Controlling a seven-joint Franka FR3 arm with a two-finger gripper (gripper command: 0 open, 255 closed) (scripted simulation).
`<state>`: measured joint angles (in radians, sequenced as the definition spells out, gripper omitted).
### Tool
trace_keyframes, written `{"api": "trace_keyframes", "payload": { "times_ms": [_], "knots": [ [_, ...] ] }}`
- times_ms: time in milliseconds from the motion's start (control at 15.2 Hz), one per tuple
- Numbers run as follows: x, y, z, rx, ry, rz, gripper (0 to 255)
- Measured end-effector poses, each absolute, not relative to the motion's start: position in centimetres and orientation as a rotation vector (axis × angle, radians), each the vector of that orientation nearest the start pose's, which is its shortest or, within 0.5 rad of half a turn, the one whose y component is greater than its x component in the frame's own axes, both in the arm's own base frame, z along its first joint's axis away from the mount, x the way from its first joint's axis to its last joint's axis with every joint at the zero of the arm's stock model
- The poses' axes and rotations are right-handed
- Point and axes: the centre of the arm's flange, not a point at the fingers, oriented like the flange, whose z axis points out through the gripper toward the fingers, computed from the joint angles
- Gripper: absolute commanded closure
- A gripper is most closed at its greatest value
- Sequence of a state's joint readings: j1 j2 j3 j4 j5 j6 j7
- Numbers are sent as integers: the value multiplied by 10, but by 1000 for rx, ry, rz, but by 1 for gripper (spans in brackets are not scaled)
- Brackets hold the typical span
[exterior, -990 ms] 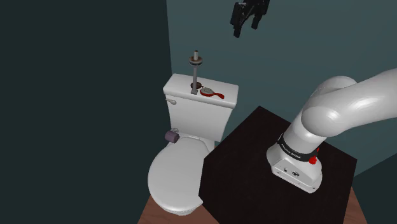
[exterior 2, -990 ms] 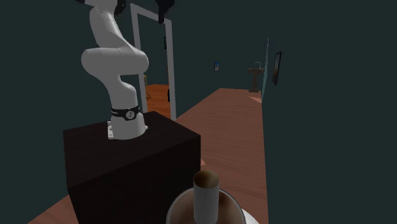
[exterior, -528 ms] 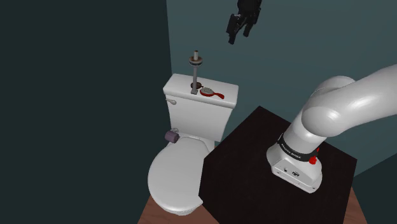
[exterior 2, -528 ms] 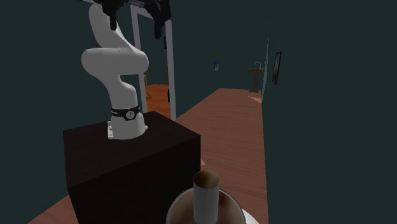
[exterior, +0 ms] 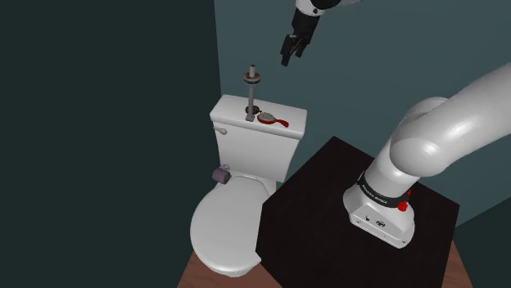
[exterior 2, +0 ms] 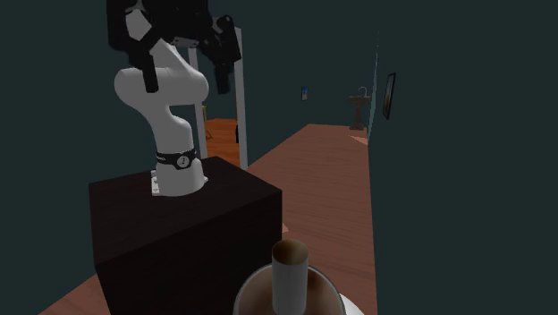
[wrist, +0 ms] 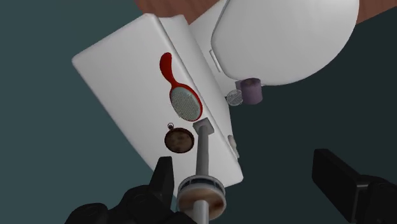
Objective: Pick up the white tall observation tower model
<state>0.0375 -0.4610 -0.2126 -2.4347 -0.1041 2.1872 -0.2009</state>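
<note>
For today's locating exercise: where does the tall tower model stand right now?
In the shoulder view the tower model stands upright on the toilet tank lid, just left of the red hairbrush.

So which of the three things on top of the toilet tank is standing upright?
The tall grey tower model: it alone stands on end. The red hairbrush and the small brown round piece beside it lie flat on the tank lid.
</note>
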Motion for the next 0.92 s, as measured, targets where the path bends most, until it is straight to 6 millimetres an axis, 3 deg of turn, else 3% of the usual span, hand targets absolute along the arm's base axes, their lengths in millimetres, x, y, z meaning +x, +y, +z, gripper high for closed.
{"api": "trace_keyframes", "payload": {
  "times_ms": [264,924],
  "knots": [
    [454,-108,451,-3111,-242,-372,0],
    [556,-142,373,-2987,-488,-489,0]
  ]
}}
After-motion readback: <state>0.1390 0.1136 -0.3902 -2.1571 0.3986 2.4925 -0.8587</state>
